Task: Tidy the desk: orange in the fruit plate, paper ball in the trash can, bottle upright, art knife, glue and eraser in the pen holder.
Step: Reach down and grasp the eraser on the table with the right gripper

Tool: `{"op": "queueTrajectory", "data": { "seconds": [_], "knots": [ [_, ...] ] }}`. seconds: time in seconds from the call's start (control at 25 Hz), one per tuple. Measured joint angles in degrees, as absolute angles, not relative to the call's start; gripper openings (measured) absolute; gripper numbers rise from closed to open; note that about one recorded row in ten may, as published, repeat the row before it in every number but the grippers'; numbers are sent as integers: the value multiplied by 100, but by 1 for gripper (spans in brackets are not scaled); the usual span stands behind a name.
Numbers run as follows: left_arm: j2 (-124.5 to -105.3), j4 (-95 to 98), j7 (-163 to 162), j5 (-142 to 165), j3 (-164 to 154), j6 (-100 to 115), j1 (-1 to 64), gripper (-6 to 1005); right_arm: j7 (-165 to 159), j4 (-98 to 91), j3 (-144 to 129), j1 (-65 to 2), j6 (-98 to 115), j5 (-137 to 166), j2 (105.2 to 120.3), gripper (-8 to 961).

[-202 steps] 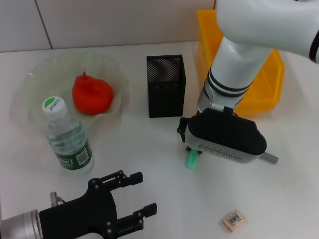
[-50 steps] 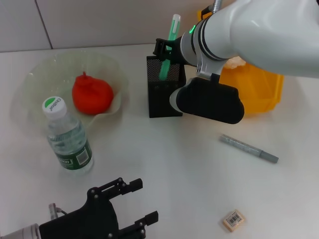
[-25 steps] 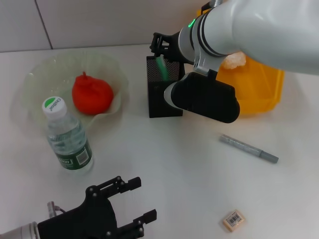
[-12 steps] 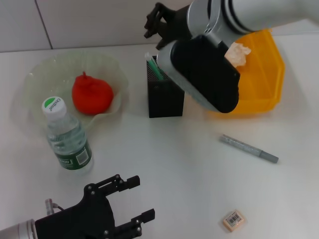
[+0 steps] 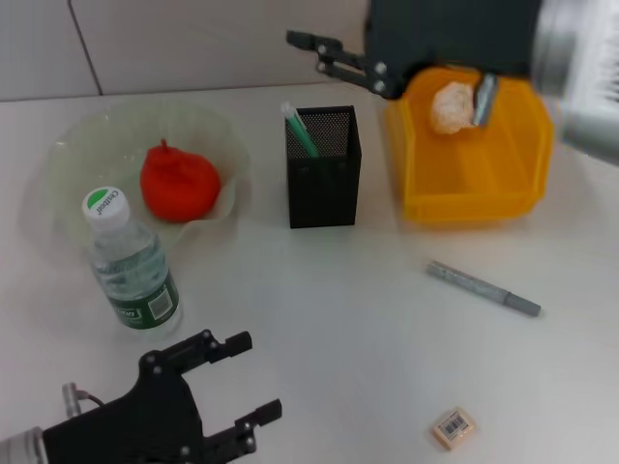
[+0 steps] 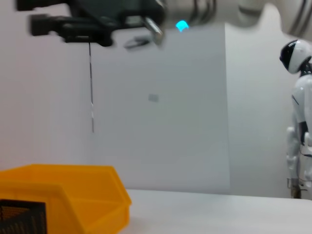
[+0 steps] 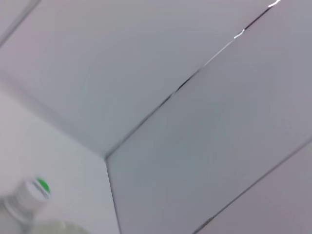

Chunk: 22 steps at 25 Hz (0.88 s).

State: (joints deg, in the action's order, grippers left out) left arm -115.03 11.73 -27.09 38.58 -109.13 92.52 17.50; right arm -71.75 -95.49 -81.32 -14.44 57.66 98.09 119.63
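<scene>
The right gripper (image 5: 324, 50) hangs high above the back rim of the pen holder (image 5: 323, 180), fingers spread and holding nothing. The pen holder, a black mesh box, stands upright with the green glue (image 5: 299, 131) stick leaning inside against its left wall, its tip poking above the rim. Just right of the pen holder sits the orange trash can (image 5: 471, 184), with the paper ball (image 5: 450, 106) inside it near the back wall. Left of the pen holder is the fruit plate (image 5: 73, 155), the orange (image 5: 178, 182) resting in its middle. The bottle (image 5: 132, 267) stands upright at the plate's near edge. In front and right of the pen holder, the art knife (image 5: 483, 288) lies flat on open table (image 5: 329, 300), well apart from everything; the eraser (image 5: 453, 426) lies nearer still. The left gripper (image 5: 227, 387) rests low at the near edge, fingers parted and empty.
</scene>
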Motion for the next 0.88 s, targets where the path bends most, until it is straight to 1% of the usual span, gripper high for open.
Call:
{"op": "queueTrajectory", "data": {
  "seconds": [0.04,0.08,0.2,0.24,0.28,0.36,0.44,0.64,0.76,0.84,0.88],
  "knots": [
    [-11478,1170,-2673,3880,-10823,9300,1726,688,-6541,-8923,-8222,-995,5693,8473,11971,404],
    [-11478,1170,-2673,3880,-10823,9300,1726,688,-6541,-8923,-8222,-995,5693,8473,11971,409],
    [-11410,1211,-2623,3898,-10779,9409,1678,689,-6251,-8087,-8154,-607,6028,6992,11952,427],
    [-11391,1212,-2621,3899,-10778,9465,1673,689,-6154,-7529,-7960,-436,6618,6223,11943,433],
    [-11358,1211,-2620,3899,-10777,9566,1667,689,-6154,-7529,-7960,-436,6618,6223,11943,476],
    [-11312,1211,-2619,3900,-10775,9663,1646,689,-6046,-6696,-7552,-235,7685,5433,11945,563],
    [-11283,1188,-2619,3902,-10775,9699,1626,689,-6230,-6338,-7333,-159,8018,5272,11943,649],
    [-11235,1159,-2619,3916,-10798,9726,1546,689,-6708,-5866,-6684,-101,8372,5918,11913,757],
    [-11224,1160,-2627,3971,-10796,9756,1527,689,-6804,-5667,-6369,-91,8764,6258,11911,757],
    [-11215,1154,-2635,4062,-10775,9826,1489,689,-7209,-5465,-5785,-89,9526,6798,11835,757],
    [-11215,1154,-2635,4062,-10775,9826,1489,689,-7209,-5465,-5785,-89,9526,6798,11835,757]
  ]
}}
